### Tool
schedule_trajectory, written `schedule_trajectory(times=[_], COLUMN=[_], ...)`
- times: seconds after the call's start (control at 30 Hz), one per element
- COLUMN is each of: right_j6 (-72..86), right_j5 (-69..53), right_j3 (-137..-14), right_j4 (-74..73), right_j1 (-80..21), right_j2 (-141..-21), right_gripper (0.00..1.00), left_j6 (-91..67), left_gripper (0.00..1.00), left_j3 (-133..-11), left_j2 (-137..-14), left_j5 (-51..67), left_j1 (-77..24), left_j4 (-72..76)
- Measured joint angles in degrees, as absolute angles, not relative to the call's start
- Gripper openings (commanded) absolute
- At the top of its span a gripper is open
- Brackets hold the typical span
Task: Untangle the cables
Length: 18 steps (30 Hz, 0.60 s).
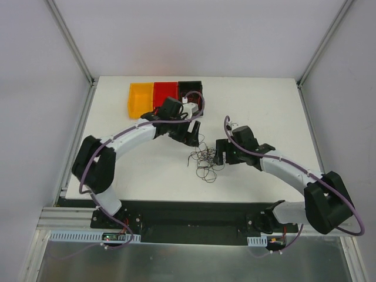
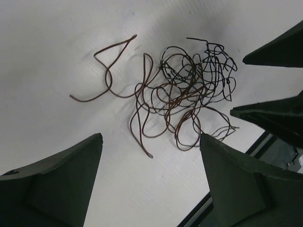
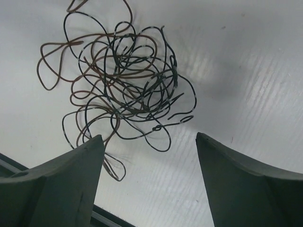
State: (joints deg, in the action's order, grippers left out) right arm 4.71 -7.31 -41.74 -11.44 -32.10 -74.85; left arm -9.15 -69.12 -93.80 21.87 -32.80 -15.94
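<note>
Plainly little of the untangling shows as done: the cables (image 2: 184, 94) lie in one loose snarl on the white desk (image 1: 264, 106), about midway between the two arms, with black, brown and dark red loops crossing through each other many times. One reddish-brown strand (image 2: 106, 71) trails out of the heap to one side in the left wrist view, yet its inner end runs back into the knot, so I judge that no wire is free and nearly all the work is left. The left claw (image 2: 150, 142) hangs over the heap with its fingers apart and nothing between them; the right claw (image 3: 149, 137) is likewise spread wide and empty, just beside the tangle. The desk is matte, faintly ribbed, and bare around the wires. Three small bins, orange (image 1: 141, 98), red (image 1: 164, 92) and black (image 1: 189, 87), sit in a row at its far edge. Pale walls and metal frame posts (image 1: 70, 41) close in the space.
</note>
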Motion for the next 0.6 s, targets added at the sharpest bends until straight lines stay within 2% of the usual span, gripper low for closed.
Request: schedule_trajectory(times=[0.13,0.23,0.37,0.43,0.5,0.57,0.6], right_j6=[8.6,11.25,13.58,13.98,14.2,14.44,14.57], right_j5=[-7.53,-8.88,-11.9,-13.17,-13.98,-14.2,-14.17], right_j3=[-39.55,-38.22,-36.45,-36.18,-35.94,-35.75,-35.75], right_j4=[-6.68,-1.67,3.09,4.4,5.67,7.07,7.46], right_j1=[-30.79,-29.19,-28.42,-28.42,-28.42,-28.42,-28.42], right_j2=[-74.7,-75.07,-76.99,-78.08,-78.76,-79.5,-79.99], right_gripper=[0.8,0.8,0.8,0.8,0.8,0.78,0.76], left_j6=[-11.29,-11.62,-11.42,-11.16,-11.07,-11.03,-11.03], left_gripper=[0.78,0.78,0.81,0.77,0.61,0.38,0.3], left_j3=[-75.94,-81.93,-84.99,-85.82,-87.09,-87.81,-87.88], left_j2=[-104.38,-110.76,-114.61,-115.94,-117.56,-118.74,-119.04], left_j5=[22.39,21.52,19.86,20.08,20.75,21.12,21.02], left_j1=[-34.11,-34.06,-34.04,-34.09,-34.15,-34.33,-34.57], left_j4=[-15.66,-15.42,-14.85,-14.94,-14.81,-14.63,-14.48])
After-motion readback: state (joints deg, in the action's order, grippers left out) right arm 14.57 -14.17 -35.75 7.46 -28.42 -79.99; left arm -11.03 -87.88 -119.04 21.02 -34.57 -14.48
